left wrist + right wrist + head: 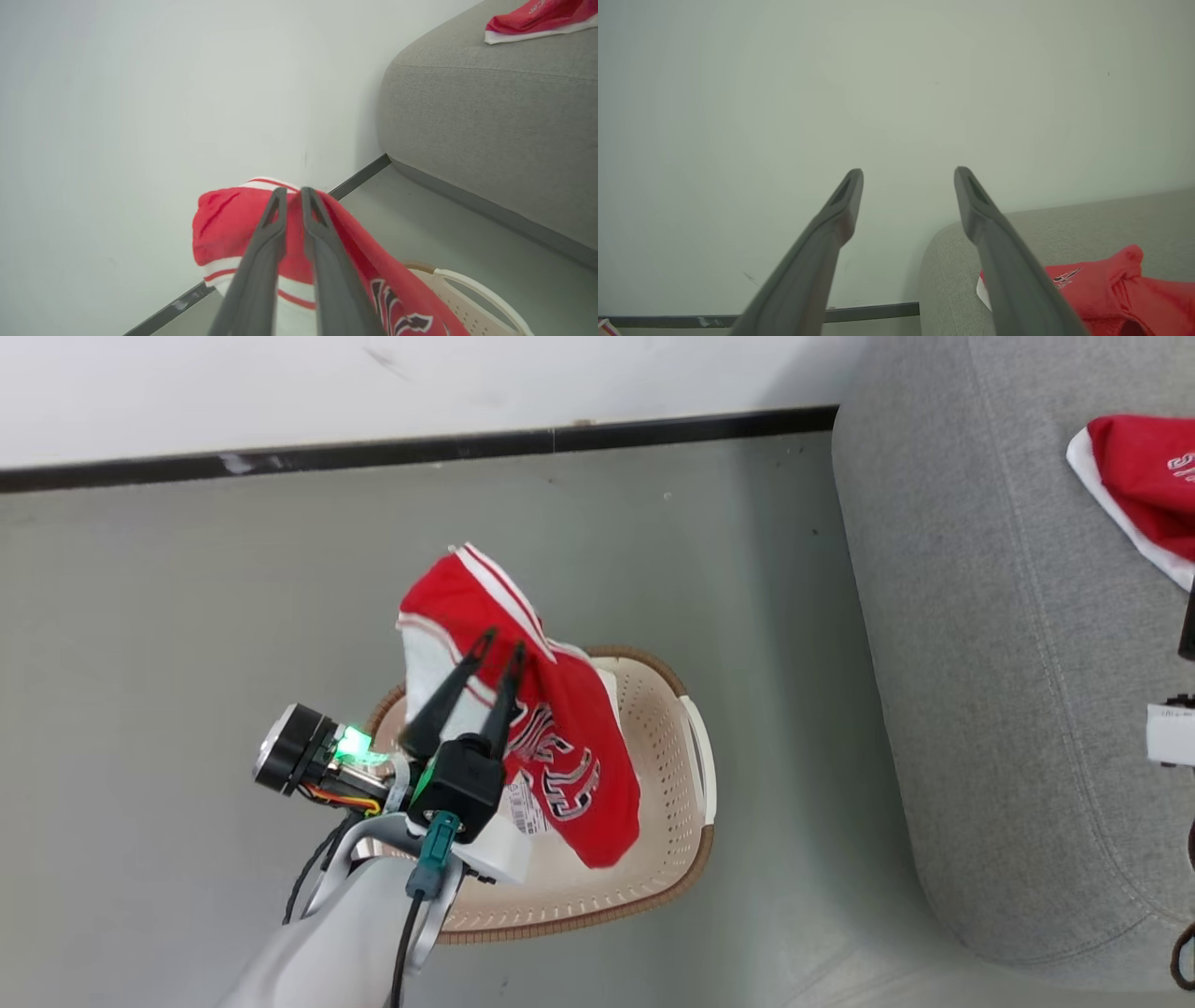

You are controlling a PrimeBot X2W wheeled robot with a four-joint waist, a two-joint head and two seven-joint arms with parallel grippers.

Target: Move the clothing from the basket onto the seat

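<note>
The left gripper [501,642], fingers a narrow slit apart so that grip or release cannot be told, has the red, white-striped, black-and-white-lettered jersey [583,700] draped at its tips above the basket [686,803], its pale forearm slanting up from the lower edge.

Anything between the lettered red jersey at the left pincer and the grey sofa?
Nothing visible. The red jersey with black-and-white letters hangs at the left pincer above the cream perforated plastic basket; just grey floor separates it from the grey fabric sofa.

Lettered jersey [560,747] above basket [674,775]; other garment [1144,476] on seat [980,663].
</note>
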